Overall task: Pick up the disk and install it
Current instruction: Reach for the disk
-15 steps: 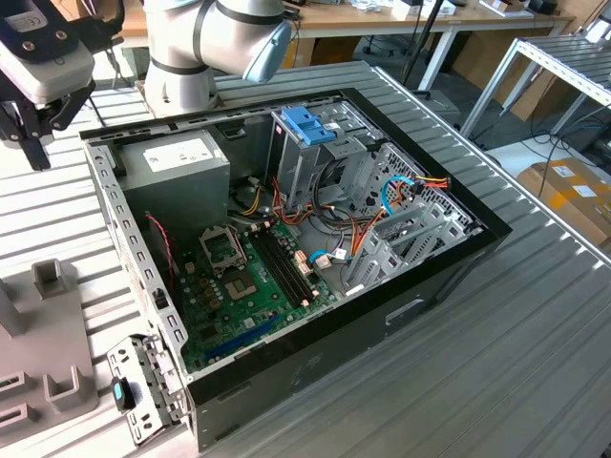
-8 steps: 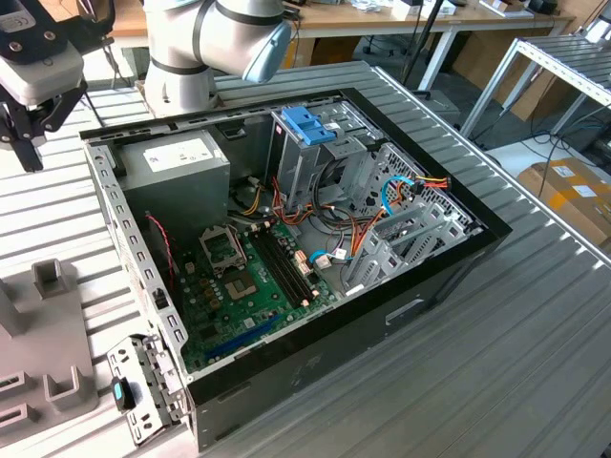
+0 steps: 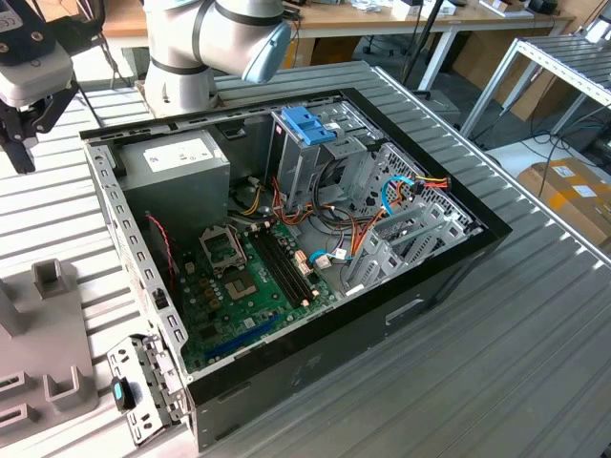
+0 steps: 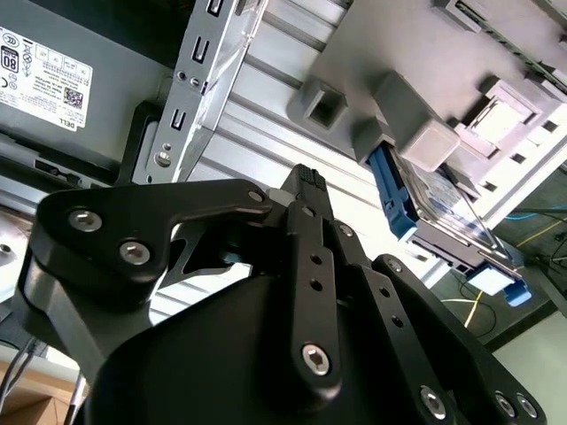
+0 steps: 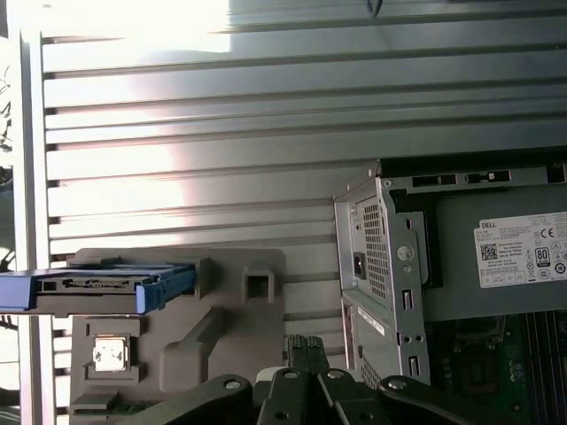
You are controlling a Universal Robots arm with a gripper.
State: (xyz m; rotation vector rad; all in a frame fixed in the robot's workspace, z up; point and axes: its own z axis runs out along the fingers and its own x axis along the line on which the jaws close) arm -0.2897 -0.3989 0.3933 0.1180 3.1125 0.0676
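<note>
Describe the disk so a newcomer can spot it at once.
Find the open computer case on the slatted metal table; next to it, outside the case, sits a grey moulded fixture. The disk is slotted into that fixture, seen edge-on in the first wrist view. It is a thin metal slab with blue plastic side rails, unlike the small square silver part held nearby.

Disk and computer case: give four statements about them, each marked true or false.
1. The disk sits in the grey fixture, outside the computer case. True.
2. The gripper holds the disk. False: the disk rests in the fixture, apart from the gripper.
3. The computer case lies open, its motherboard showing. True.
4. The handle on the drive cage is red. False: it is blue.
</note>
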